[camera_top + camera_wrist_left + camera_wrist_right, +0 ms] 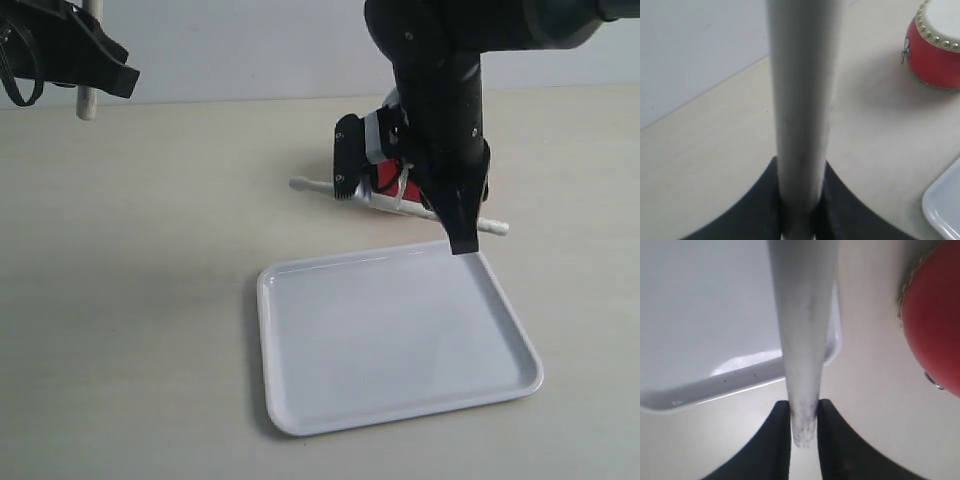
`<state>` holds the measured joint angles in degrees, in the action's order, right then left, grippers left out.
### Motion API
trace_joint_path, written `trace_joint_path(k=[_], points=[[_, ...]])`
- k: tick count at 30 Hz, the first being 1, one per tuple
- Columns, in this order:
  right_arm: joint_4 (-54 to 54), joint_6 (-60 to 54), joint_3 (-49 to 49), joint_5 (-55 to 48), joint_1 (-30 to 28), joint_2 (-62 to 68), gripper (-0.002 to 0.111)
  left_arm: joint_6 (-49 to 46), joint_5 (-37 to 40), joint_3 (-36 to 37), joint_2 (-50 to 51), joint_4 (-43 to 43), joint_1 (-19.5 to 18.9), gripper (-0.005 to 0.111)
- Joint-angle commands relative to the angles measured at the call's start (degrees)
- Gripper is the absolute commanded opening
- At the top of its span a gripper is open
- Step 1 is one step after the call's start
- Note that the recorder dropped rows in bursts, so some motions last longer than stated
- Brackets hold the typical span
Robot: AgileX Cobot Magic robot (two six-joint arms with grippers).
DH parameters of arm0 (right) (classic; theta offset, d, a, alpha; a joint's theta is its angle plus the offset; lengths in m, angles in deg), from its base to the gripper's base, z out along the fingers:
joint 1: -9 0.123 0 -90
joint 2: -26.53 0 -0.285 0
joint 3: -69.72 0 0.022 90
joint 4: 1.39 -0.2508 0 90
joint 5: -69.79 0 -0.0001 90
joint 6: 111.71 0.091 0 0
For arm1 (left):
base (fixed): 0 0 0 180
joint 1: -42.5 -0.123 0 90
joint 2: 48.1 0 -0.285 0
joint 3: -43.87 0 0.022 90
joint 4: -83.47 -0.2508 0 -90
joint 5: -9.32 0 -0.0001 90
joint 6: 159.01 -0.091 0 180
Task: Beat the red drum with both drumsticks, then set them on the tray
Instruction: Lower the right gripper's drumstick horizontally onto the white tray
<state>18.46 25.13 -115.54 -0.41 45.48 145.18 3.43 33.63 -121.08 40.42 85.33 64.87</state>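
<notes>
My right gripper (465, 225) is shut on one drumstick (320, 187), which lies nearly level just beyond the white tray's (390, 335) far rim. In the right wrist view the fingers pinch the scuffed butt end of this drumstick (802, 340), which runs out over the tray's edge (705, 385). The red drum (935, 320) is beside it. In the exterior view the right arm hides most of the red drum (385, 172). My left gripper (100, 75) is raised at the far left, shut on the other drumstick (800, 100), held upright. The drum (935, 50) and a tray corner (945, 205) show past it.
The pale tabletop (130, 300) spreads wide to the left of the tray. A white wall (250, 50) backs the table's far edge. The tray holds nothing.
</notes>
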Motion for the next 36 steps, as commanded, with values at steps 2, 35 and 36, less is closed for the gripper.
trace_joint_path(k=[2,35,36], points=[[3.8,2.1,2.5,0.2,3.6,-0.1,0.000,0.0,0.3,0.1,0.0,0.5,-0.1,0.000],[9.7,13.6,3.2,0.2,6.1,7.1,0.000,0.0,0.8,0.1,0.0,0.5,-0.1,0.000],[9.7,14.0,3.2,0.2,6.1,7.1,0.000,0.0,0.8,0.1,0.0,0.5,-0.1,0.000]])
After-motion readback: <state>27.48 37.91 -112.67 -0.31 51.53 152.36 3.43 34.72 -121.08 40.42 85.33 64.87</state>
